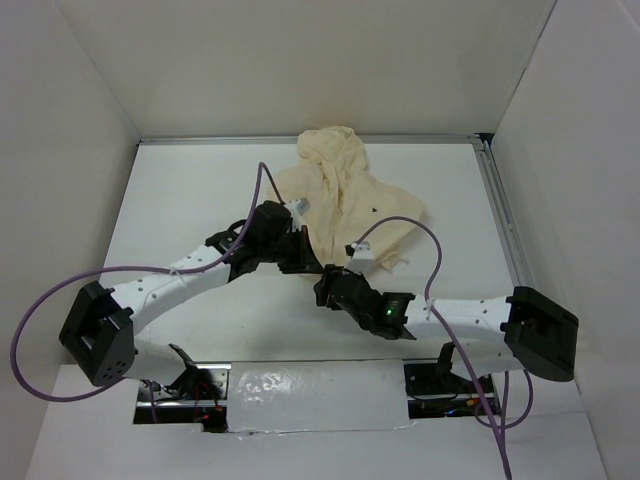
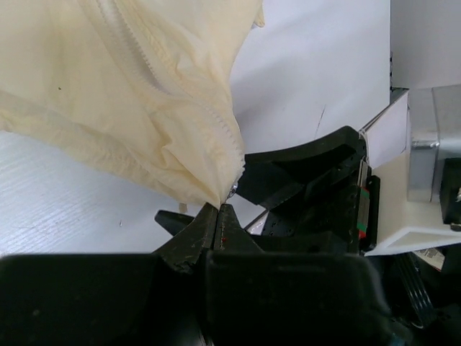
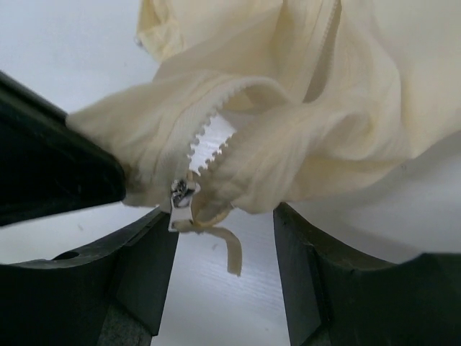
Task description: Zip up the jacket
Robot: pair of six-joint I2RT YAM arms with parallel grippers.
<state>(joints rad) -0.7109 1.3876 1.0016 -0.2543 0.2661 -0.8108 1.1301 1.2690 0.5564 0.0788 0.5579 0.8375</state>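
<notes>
1. Top external view, far left first: the left gripper (image 1: 297,252) sits at the near hem of the jacket (image 1: 345,190), which lies crumpled toward the far middle of the table (image 1: 180,200).
2. Left wrist view: that gripper's fingers are pinched tight on the jacket's bottom corner, right beside the zipper teeth (image 2: 216,122).
3. Right wrist view: the zipper slider (image 3: 180,194) sits low on the track, with the teeth parted above it and a cloth pull tab (image 3: 229,252) dangling.
4. Further right, the right gripper (image 3: 225,234) has its fingers spread either side of the slider and holds nothing.
</notes>
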